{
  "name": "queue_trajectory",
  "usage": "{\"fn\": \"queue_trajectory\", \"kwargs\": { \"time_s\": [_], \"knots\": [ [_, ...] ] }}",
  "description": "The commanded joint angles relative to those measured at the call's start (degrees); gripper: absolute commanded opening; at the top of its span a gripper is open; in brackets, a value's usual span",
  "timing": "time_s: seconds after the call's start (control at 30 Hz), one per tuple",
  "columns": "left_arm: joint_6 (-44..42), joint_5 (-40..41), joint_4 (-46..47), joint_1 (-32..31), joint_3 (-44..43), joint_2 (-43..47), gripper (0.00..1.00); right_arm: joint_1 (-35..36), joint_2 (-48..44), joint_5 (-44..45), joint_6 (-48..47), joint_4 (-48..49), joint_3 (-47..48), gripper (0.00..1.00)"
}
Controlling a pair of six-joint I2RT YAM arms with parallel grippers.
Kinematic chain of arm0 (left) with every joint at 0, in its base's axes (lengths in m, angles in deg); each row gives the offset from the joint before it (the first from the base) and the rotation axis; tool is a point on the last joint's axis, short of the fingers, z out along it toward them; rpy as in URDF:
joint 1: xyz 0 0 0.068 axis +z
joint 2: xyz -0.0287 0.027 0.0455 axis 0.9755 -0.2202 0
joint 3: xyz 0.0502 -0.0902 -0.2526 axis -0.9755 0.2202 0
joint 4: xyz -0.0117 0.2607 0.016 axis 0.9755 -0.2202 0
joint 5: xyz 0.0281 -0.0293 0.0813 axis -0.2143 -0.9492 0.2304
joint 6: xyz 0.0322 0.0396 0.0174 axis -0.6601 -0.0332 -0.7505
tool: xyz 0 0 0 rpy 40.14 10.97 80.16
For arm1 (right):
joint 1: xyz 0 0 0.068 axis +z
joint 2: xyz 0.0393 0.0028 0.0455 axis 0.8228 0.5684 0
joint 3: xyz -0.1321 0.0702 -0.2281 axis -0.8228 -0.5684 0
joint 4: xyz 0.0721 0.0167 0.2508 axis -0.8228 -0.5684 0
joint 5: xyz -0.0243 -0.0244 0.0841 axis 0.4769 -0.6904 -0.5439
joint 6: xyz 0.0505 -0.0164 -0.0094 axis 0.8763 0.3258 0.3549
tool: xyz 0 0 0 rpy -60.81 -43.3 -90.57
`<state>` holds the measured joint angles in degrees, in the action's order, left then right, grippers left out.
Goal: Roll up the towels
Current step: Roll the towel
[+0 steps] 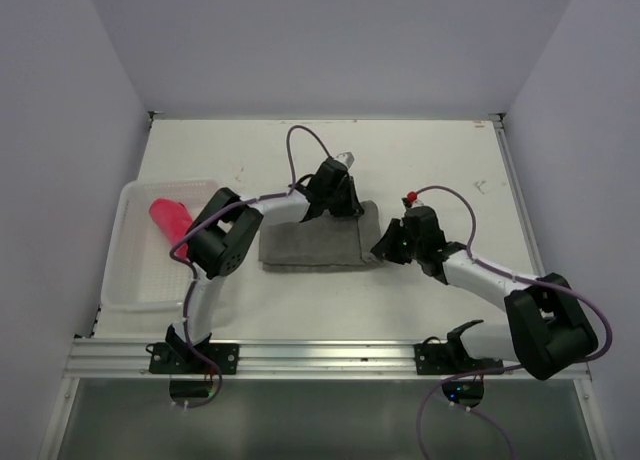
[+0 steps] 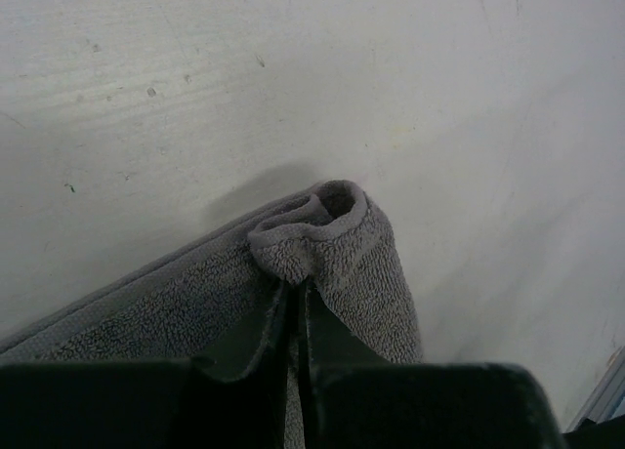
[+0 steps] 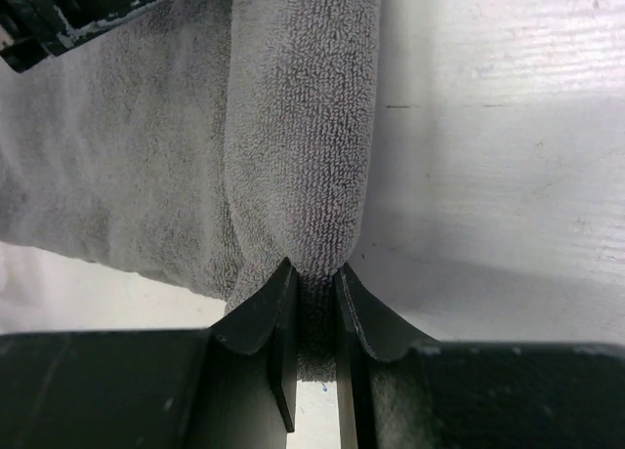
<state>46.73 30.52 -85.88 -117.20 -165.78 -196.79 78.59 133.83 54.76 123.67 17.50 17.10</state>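
The left pincer (image 2: 297, 291) and the right pincer (image 3: 312, 273) each clamp narrowly on one end of the grey towel's (image 1: 310, 242) rolled edge, likely so the soft, nubbly terry tube turns evenly between them. The pink towel (image 1: 170, 218) lies in the basket (image 1: 125, 195), well left of both.

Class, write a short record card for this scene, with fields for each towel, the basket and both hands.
grey towel: spread on the table, right edge curled into a roll
pink towel: lying in the basket
basket: white, at the table's left side
left hand: shut on the roll's far end
right hand: shut on the roll's near end
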Motion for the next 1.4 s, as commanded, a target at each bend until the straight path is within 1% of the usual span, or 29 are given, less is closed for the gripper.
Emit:
{"fn": "queue_trajectory", "kwargs": {
  "time_s": [0.0,0.03,0.07,0.1,0.17,0.27,0.37,0.5,0.63,0.73,0.9,0.93,1.03,1.1,1.2,1.37],
  "knots": [
    [-0.35,2.51,-0.84,2.13,0.15,3.22,0.09,4.01,-1.18,10.3,-8.29,-13.36,5.85,0.0],
    [-0.44,2.34,-0.84,2.3,0.06,3.4,0.11,6.11,-0.92,12.66,-8.91,-14.43,6.74,0.0],
    [-0.62,2.16,-0.84,2.39,-0.2,3.57,0.15,7.18,-0.39,15.46,-10.04,-15.49,7.53,0.0],
    [-0.7,1.99,-0.84,2.31,-0.38,3.57,0.16,8.06,0.74,17.23,-10.32,-17.94,9.37,0.0],
    [-0.88,1.98,-2.86,2.39,-0.3,4.1,0.22,10.26,1.8,21.44,-11.19,-19.89,10.87,0.0],
    [-1.06,2.16,-2.95,2.39,0.23,4.71,0.26,12.1,3.21,25.06,-11.64,-22.88,12.9,0.0],
    [-1.14,1.99,-2.78,2.57,0.93,4.98,0.28,13.42,4.27,28.67,-11.81,-25.33,14.91,0.0],
    [-1.15,1.28,-2.16,2.66,1.29,5.24,0.29,16.5,6.64,34.02,-12.34,-28.14,18.07,0.0],
    [-1.15,1.28,-2.07,2.66,1.9,6.3,0.3,20.8,9.89,41.48,-12.34,-31.66,21.68,0.0],
    [-1.23,1.28,-1.9,2.83,2.52,7.35,0.3,23.26,12.35,44.48,-11.9,-34.22,24.06,0.0],
    [-0.62,0.41,-1.9,3.97,5.41,9.37,0.31,26.61,16.83,51.52,-10.5,-38.08,27.13,0.0],
    [-0.44,-0.12,0.71,4.58,6.11,9.81,0.31,27.74,17.36,52.48,-10.23,-38.7,27.57,0.0],
    [0.43,-2.4,2.49,5.73,8.31,12.0,0.31,30.12,20.43,57.49,-8.3,-42.29,30.12,0.0],
    [0.79,-2.76,3.11,5.91,9.28,12.71,0.32,31.0,22.54,60.12,-5.93,-46.34,33.28,0.0],
    [2.37,-5.04,5.39,5.91,10.51,13.07,0.32,33.54,28.07,62.33,-2.77,-50.81,37.58,0.0],
    [4.74,-6.8,7.68,5.91,12.36,13.15,0.32,35.48,30.54,62.16,-1.71,-51.36,40.14,0.0]
  ]
}}
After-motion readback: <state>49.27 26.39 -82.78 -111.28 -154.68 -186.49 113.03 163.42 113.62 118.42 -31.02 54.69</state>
